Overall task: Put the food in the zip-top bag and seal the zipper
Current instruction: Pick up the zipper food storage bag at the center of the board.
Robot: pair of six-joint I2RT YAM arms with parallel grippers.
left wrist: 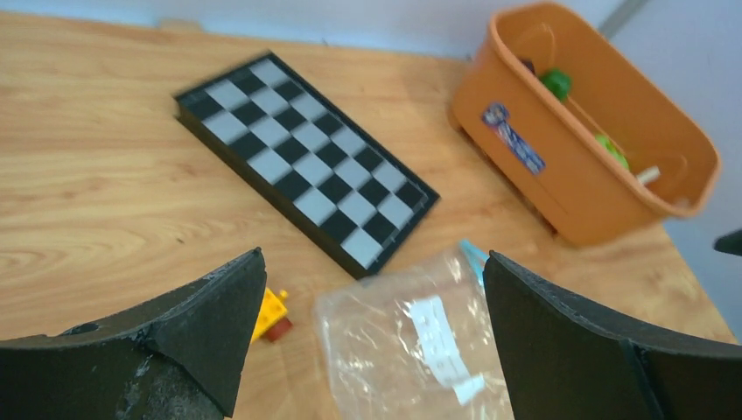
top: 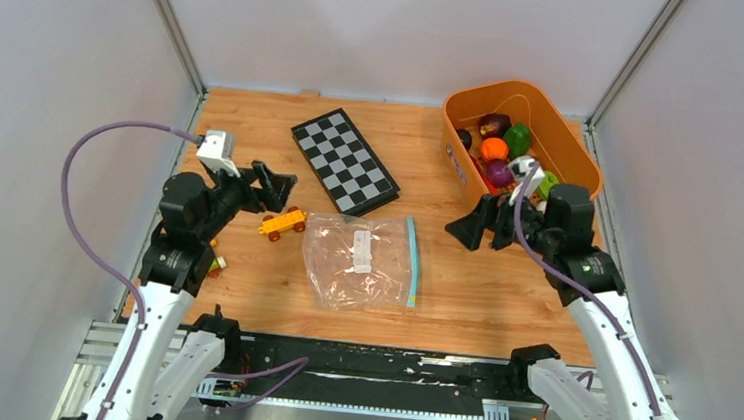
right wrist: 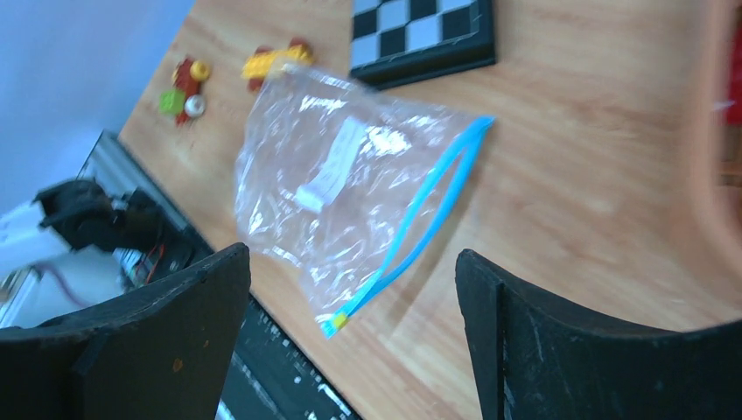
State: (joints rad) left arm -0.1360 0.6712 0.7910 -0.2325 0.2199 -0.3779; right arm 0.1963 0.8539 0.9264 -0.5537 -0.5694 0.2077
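One zip-top bag [top: 359,261] lies flat at the centre of the top view, its zipper [top: 412,261] along its right edge. One orange basket [top: 453,151], upper right, holds the food [top: 494,147], at least six pieces. There is one chessboard [top: 344,161] and one yellow toy car [top: 283,224]. The table [top: 501,300] is wooden and the walls are grey. Only my right wrist view shows the brick pieces [right wrist: 185,86] clearly. My left gripper [top: 277,191] and right gripper [top: 482,229] both have their fingers apart and hold nothing.

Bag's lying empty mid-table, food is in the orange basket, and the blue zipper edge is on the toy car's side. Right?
Not quite: the zipper runs along the zip-top bag edge on the orange basket side, away from the yellow toy car. The top external view shows it. The bag does lie empty mid-table, and the food is in the basket.
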